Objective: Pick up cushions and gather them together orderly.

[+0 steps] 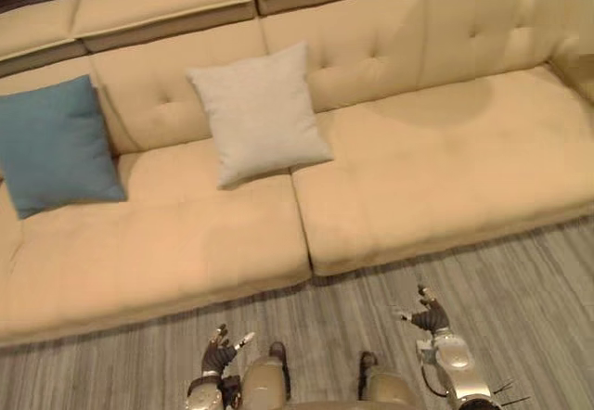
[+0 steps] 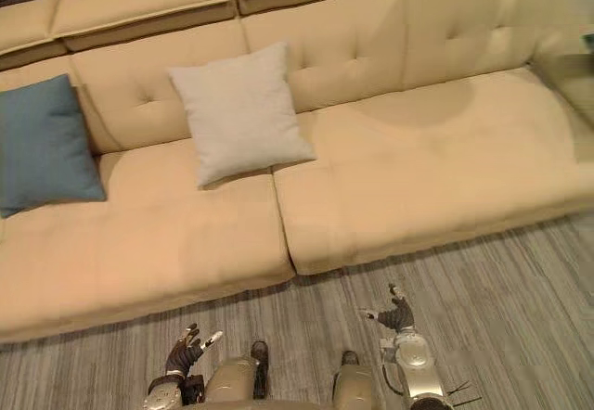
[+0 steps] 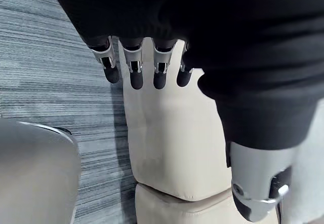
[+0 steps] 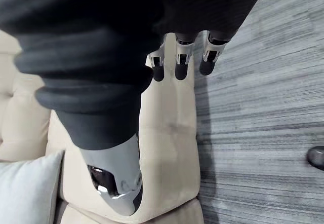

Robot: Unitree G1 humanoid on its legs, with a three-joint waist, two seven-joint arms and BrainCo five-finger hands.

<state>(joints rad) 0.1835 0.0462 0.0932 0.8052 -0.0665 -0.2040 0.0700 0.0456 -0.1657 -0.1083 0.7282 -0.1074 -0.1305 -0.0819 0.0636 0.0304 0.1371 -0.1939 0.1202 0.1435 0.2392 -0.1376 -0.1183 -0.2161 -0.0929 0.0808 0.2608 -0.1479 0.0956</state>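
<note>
Robot hands: left robot hand (image 1: 220,347) and right robot hand (image 1: 427,315) low over floor (image 1: 520,280), short of sofa (image 1: 445,178) front edge, fingers apart, empty | pale cushion (image 1: 260,113): propped on backrest, mid-sofa | blue cushion (image 1: 56,146): likewise, left end, well apart | judgement: both lie ahead-left; left robot hand nearer

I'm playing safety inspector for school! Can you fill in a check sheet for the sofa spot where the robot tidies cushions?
Surface: beige sofa, tufted back, wide seat pads.
Job's things: blue cushion leans on the backrest at the robot's left; pale grey cushion leans on it near the seat seam; the two are apart.
Clutter: nothing seen.
Hands: left hand and right hand both open and empty, low in front of the sofa.
Cables: nothing seen.
Surroundings: grey striped floor.
</note>
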